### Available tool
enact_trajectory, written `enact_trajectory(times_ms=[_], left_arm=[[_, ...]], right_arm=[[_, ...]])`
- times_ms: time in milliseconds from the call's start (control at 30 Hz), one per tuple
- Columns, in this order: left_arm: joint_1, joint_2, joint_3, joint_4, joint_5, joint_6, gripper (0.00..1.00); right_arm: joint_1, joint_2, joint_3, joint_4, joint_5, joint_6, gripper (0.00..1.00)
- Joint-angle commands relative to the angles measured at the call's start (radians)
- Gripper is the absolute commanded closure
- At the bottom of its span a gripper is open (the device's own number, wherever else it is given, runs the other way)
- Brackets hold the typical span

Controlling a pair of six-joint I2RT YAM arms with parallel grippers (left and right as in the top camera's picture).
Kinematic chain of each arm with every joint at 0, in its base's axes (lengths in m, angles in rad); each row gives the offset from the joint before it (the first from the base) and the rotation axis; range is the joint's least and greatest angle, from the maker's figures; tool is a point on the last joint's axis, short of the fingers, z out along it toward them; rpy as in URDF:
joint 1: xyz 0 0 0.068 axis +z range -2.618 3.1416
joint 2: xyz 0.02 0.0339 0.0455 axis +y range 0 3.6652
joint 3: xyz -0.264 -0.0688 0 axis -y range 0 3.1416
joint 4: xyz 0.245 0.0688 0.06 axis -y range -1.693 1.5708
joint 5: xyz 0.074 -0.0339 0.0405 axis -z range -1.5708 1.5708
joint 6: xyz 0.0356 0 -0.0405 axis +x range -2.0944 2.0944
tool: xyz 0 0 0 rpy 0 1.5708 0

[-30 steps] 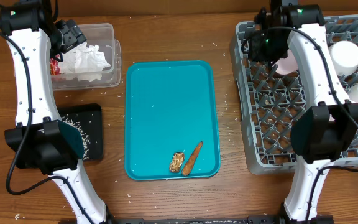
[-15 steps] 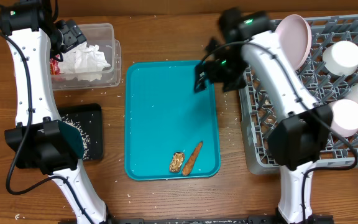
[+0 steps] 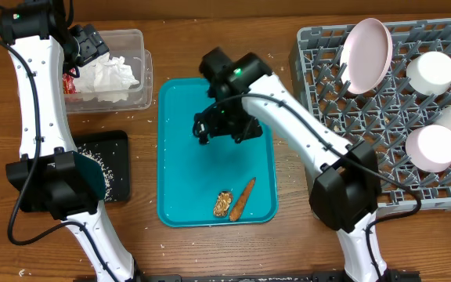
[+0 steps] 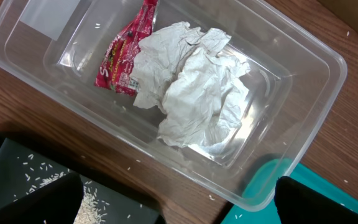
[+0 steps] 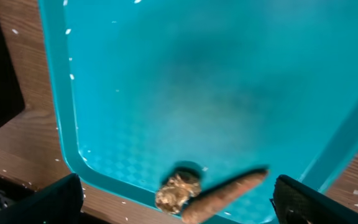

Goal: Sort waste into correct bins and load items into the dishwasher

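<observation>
A teal tray lies mid-table, holding a brown food lump and an orange-brown stick of food near its front edge. My right gripper hovers open and empty over the tray's upper middle. In the right wrist view the lump and stick lie between and beyond my spread fingers. My left gripper stands open and empty above the clear bin, which holds crumpled white paper and a red wrapper.
A grey dish rack at the right carries an upright pink plate, two white cups and a pink bowl. A black bin with rice sits below the clear bin. Rice grains dot the wood.
My right arm swung left from the dish rack to over the tray, leaving the pink plate standing in the rack, and its jaws opened. The left arm stayed still.
</observation>
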State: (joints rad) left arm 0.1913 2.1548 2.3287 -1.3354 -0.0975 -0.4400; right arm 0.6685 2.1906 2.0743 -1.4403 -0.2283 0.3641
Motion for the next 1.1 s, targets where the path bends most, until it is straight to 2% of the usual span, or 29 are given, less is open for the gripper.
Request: enact_trajectory(times_ms=[0,167,333,600,633,733,1067], left_arm=[[-0.005,-0.028,-0.003,0.001,0.001,-0.013,0.00],[-0.005,-0.028,-0.003,0.001,0.001,-0.013,0.00],[-0.005,-0.028,-0.003,0.001,0.001,-0.013,0.00],[-0.005,-0.028,-0.003,0.001,0.001,-0.013,0.00],[-0.005,-0.028,-0.003,0.001,0.001,-0.013,0.00],[-0.005,-0.028,-0.003,0.001,0.001,-0.013,0.00],[-0.005,-0.028,-0.003,0.001,0.001,-0.013,0.00]], right_arm=[[0.030,-0.022,0.001,0.031,0.018,0.033,0.00],[-0.001,-0.023,0.043,0.068,0.019,0.033,0.00],[-0.094,-0.029,0.183,0.026,0.031,0.025,0.00],[-0.344,-0.031,0.582,-0.155,0.149,0.025,0.00],[-0.419,-0.031,0.670,-0.186,0.224,0.026,0.00],[-0.544,-0.031,0.768,-0.202,0.330,0.026,0.00],[-0.914,-0.030,0.767,-0.201,0.344,0.026,0.00]])
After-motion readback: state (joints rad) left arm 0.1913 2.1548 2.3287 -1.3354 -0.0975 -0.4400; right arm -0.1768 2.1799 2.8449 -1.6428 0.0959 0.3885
